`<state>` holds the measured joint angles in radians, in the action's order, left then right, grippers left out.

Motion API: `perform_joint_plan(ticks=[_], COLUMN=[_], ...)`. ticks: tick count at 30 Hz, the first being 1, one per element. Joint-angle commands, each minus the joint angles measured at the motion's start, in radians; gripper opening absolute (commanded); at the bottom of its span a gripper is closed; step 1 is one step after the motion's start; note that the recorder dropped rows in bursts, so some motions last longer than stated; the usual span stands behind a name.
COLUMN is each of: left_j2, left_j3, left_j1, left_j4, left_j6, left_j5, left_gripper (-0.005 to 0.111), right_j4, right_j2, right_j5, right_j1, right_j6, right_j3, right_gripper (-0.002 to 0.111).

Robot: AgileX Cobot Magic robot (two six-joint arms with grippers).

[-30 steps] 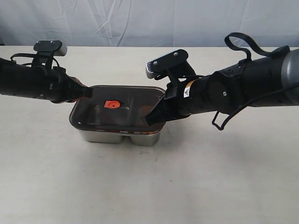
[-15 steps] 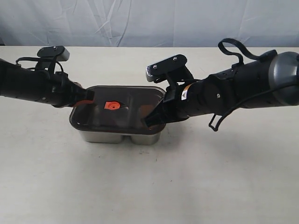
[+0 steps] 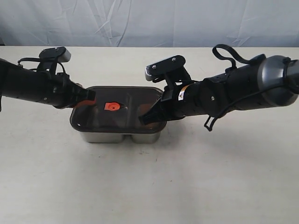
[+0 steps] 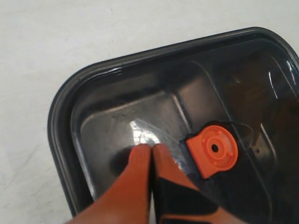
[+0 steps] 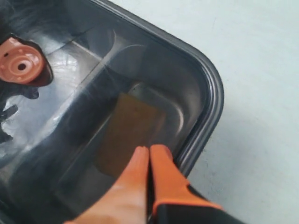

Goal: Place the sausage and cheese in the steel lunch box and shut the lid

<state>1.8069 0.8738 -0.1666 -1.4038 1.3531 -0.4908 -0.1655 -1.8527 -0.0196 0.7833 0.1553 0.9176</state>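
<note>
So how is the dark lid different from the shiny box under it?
The dark smoky see-through plastic lid lets you peek inside; the shiny rectangular steel lunch box is solid bright metal. The lid lies on top; the lunch box stands under it on the pale table. The lid has a small round orange valve; the box's side is plain. Both are rectangles with rounded corners.

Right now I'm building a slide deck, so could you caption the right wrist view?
Shut right gripper tips on the dark translucent lid, with the cheese visible beneath it.
</note>
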Motion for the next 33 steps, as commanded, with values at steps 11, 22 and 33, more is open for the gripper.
perform_joint_plan(ticks=[11, 22, 33], left_j2=[0.021, -0.04, -0.541], left_j3=[-0.016, 0.011, -0.079], left_j1=[0.0, 0.0, 0.0], left_j4=[0.259, 0.173, 0.172], left_j6=[-0.227, -0.081, -0.077], left_j5=[0.02, -0.042, 0.221], left_gripper=[0.0, 0.0, 0.0], right_j4=[-0.001, -0.004, -0.031], right_j2=[-0.047, 0.057, 0.429], right_j5=[-0.111, -0.107, -0.312], right_j1=[-0.005, -0.005, -0.141], right_j6=[0.001, 0.001, 0.001], right_j3=[-0.015, -0.015, -0.017], right_gripper=[-0.001, -0.001, -0.001])
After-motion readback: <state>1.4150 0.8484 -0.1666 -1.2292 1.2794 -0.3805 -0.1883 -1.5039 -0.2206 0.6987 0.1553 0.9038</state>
